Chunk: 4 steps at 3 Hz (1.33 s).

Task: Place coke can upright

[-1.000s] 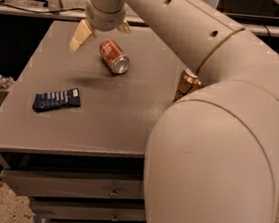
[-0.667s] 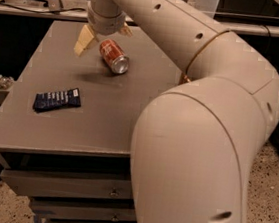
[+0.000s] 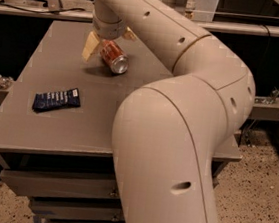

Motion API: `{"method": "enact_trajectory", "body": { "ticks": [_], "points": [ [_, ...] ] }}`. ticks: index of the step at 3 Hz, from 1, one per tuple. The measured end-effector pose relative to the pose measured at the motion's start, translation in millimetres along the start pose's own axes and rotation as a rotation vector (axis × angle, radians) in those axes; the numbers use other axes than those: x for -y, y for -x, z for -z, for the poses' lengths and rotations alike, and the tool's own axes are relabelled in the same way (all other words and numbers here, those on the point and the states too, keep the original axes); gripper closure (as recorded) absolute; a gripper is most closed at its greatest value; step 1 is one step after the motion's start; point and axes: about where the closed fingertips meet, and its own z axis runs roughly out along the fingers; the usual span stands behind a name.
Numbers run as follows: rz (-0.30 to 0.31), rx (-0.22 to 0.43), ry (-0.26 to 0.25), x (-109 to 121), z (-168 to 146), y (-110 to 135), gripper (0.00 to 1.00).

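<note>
We look down from above, close behind the bulky cream robot arm (image 3: 186,139), facing across the grey rectangular table (image 3: 52,128) toward the cream two-finger gripper (image 3: 108,42) at its far side.

Counted contents of the scene.

- **Drink cans:** 1, the coke can (image 3: 113,57), red-orange with a silver end, lying on its side near the desk's far edge.
- **Packets:** 1 dark blue packet (image 3: 57,99) with pale print, flat near the left edge.
- **Desks:** 1 grey desk (image 3: 52,128).
- **Robot arms:** 1 cream arm (image 3: 192,89), reaching from the near right corner toward the far edge.
- **Grippers:** 1 gripper (image 3: 110,40), over the can near the far edge, with 2 tan fingers (image 3: 90,46) spread apart, 1 on each side of the can.
</note>
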Motion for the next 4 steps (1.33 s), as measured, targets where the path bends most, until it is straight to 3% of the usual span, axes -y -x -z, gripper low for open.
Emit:
{"method": "enact_trajectory", "body": {
  "ticks": [1,2,4],
  "points": [
    [-0.023,-0.023,-0.003,14.2,-9.2,-4.3,0.00],
    [-0.035,-0.036,0.006,18.5,-11.4,-3.8,0.18],
    [-0.023,-0.044,0.020,15.4,-9.5,4.1,0.65]
  ]
}}
